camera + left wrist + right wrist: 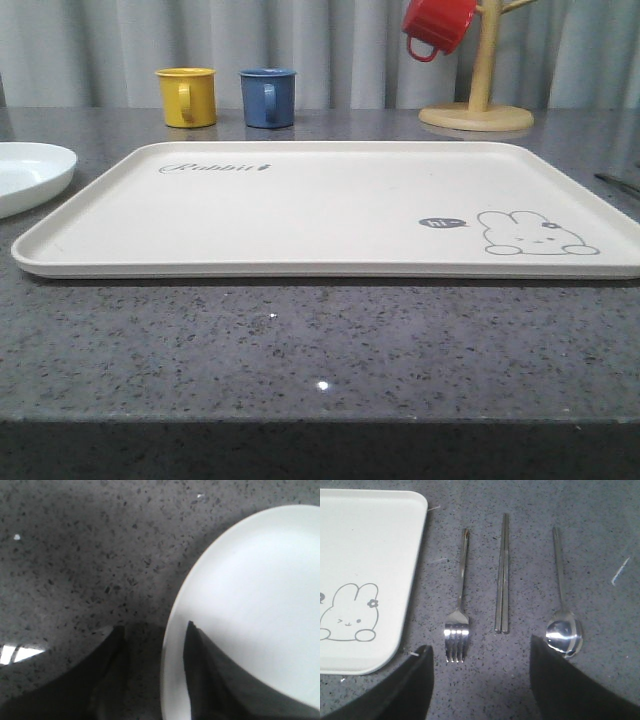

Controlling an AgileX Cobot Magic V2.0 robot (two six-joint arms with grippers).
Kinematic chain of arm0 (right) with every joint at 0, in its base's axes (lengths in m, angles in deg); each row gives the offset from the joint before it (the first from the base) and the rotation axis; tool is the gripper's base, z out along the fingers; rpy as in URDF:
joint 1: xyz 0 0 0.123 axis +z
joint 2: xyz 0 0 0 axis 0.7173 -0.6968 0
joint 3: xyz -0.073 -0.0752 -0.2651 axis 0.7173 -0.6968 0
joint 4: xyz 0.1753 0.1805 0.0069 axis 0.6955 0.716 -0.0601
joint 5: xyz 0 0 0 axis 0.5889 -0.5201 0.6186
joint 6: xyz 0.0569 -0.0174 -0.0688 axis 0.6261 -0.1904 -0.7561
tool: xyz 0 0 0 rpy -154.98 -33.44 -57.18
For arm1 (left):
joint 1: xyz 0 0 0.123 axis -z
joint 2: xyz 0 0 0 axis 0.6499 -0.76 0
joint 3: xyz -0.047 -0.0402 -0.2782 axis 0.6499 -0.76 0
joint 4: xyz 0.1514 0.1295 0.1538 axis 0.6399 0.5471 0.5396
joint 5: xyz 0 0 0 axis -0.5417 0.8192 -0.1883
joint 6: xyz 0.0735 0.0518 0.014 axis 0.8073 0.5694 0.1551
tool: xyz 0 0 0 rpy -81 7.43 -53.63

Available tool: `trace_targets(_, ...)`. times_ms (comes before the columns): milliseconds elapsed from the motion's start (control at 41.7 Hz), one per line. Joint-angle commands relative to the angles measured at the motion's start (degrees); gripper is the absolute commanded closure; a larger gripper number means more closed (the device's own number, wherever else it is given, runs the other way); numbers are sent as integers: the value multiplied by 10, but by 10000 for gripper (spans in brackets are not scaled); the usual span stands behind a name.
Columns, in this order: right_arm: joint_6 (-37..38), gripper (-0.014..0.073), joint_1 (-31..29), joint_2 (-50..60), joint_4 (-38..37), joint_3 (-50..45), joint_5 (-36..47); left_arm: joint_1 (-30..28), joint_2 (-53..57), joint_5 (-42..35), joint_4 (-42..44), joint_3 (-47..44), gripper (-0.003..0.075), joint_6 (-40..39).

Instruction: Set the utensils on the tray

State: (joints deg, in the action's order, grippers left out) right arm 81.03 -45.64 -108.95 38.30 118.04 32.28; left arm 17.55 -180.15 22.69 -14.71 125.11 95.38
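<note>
The left claw (152, 645) hangs partly open over the white plate (250, 605) edge. On the grey desk (300, 340) lies the bare cream tray (320, 205). Beside it, under the wide-open right claw (480, 665), lie a shiny fork (460, 610), chopsticks (503, 575) and spoon (562, 615).

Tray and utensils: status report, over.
Both pincers open, left over plate rim, right above cutlery. Fork, chopsticks, spoon on counter beside tray. Tray bare, nothing blocking.
</note>
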Motion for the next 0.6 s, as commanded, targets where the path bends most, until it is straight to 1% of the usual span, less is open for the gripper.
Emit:
trace_targets(0, -2, 142, -4, -6, -8, 20, 34, 2, 18, 6, -20, 15, 609, 0)
trace_targets(120, -2, 142, -4, -6, -8, 20, 34, 2, 18, 16, -20, 15, 725, 0)
trace_targets(144, -2, 142, -4, -6, -8, 20, 34, 2, 19, 16, -20, 15, 738, 0)
trace_targets(408, -2, 142, -4, -6, -8, 20, 34, 5, 76, 20, -31, 15, 740, 0)
trace_targets(480, -2, 142, -4, -6, -8, 20, 34, 16, 97, 25, -35, 15, 740, 1)
trace_targets(575, -2, 142, -4, -6, -8, 20, 34, 45, 128, 28, -35, 15, 740, 1)
